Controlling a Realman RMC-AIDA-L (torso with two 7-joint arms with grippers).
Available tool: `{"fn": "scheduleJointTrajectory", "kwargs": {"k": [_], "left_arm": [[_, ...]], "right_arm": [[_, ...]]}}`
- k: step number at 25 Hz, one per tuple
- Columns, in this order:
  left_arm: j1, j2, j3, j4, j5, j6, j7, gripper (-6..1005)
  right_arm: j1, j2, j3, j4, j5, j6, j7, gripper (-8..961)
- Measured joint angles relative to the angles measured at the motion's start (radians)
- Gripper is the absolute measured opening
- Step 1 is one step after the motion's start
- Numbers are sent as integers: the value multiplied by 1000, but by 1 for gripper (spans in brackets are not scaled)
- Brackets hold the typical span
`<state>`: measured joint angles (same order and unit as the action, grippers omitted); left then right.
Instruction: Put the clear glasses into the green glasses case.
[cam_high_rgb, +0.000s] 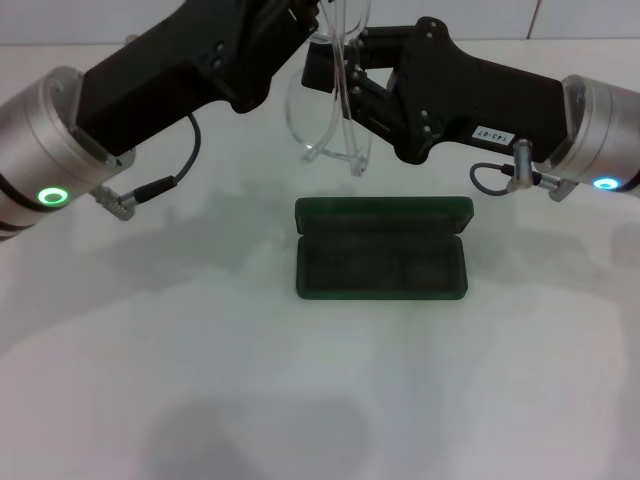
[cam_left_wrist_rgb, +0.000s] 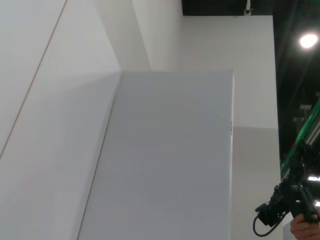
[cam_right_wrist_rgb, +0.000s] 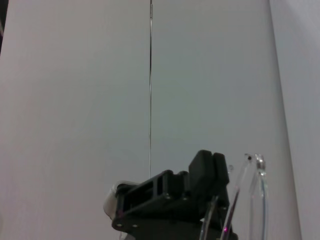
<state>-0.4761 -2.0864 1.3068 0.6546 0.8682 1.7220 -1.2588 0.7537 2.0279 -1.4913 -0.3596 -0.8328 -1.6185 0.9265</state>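
Note:
The clear glasses (cam_high_rgb: 325, 115) hang upright in the air above the far middle of the table, lenses downward. My right gripper (cam_high_rgb: 348, 80) reaches in from the right and is shut across their frame. My left gripper (cam_high_rgb: 300, 25) comes in from the left at their top. In the right wrist view the left gripper (cam_right_wrist_rgb: 210, 167) has its fingers pressed together, with a clear temple arm running out from them beside the glasses (cam_right_wrist_rgb: 260, 195). The green glasses case (cam_high_rgb: 380, 265) lies open and empty on the table below and in front of the glasses, its lid to the rear.
The case rests on a white table (cam_high_rgb: 320, 400) with a white wall behind it. Short cables loop under both wrists (cam_high_rgb: 165, 185) (cam_high_rgb: 495, 180). The left wrist view shows white walls, a ceiling light, and a black camera rig (cam_left_wrist_rgb: 280, 210) and part of a person's hand far off.

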Motion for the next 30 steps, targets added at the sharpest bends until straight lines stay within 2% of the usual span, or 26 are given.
{"fn": "scheduleJointTrajectory", "kwargs": {"k": [21, 30], "left_arm": [[-10, 3, 0, -24, 4, 6, -1, 42], [-15, 3, 0, -24, 5, 6, -1, 42]], "right_arm": [[-17, 0, 0, -2, 59, 2, -1, 114], [3, 0, -63, -11, 59, 36, -2, 114]]}}
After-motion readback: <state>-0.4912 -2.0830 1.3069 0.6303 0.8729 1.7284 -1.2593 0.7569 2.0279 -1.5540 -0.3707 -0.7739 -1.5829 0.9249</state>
